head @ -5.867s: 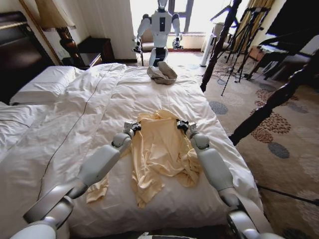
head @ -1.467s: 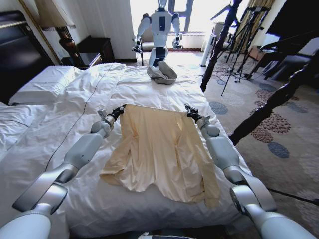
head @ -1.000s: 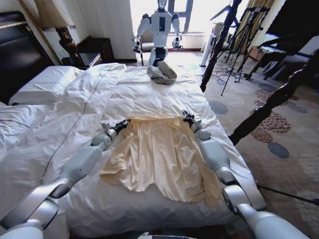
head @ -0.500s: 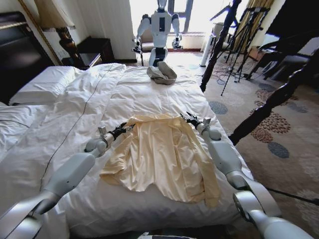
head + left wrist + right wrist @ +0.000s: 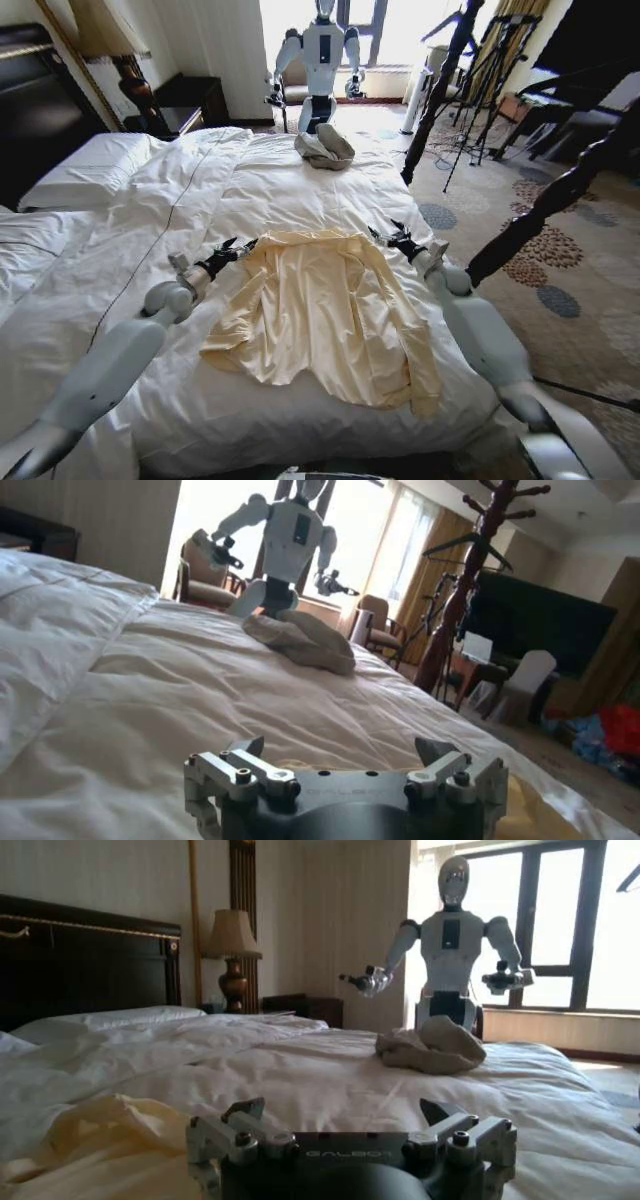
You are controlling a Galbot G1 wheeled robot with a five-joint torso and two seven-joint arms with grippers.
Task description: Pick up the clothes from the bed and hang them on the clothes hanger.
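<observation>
- Black-fingered left end effector (image 5: 228,250) hovers just off the top's left shoulder corner, its fingers spread apart and holding nothing; in the left wrist view (image 5: 343,756) the two tips stand wide with bare duvet between them.
- Right end effector (image 5: 393,236) sits just beside the top's right shoulder corner, also spread wide and empty; the right wrist view (image 5: 345,1111) shows the same gap, with cream fabric low at one side.
- Grey-white arms reach in from both sides over the bed (image 5: 300,190), forearms low above the duvet.
- Cream-yellow top (image 5: 320,305) lies flat and spread on the white quilted duvet, collar edge toward the far end, sleeves trailing toward the near edge on each side.
- Grey-beige bundle (image 5: 324,147) rests at the far edge of the bed, well apart from the top.
- White pillows (image 5: 85,165) lie at the left, by a dark headboard.
- Another white robot (image 5: 320,60) stands beyond the bed before the window.
- Dark turned post (image 5: 435,95) rises at the bed's far right corner, tripods near it.
</observation>
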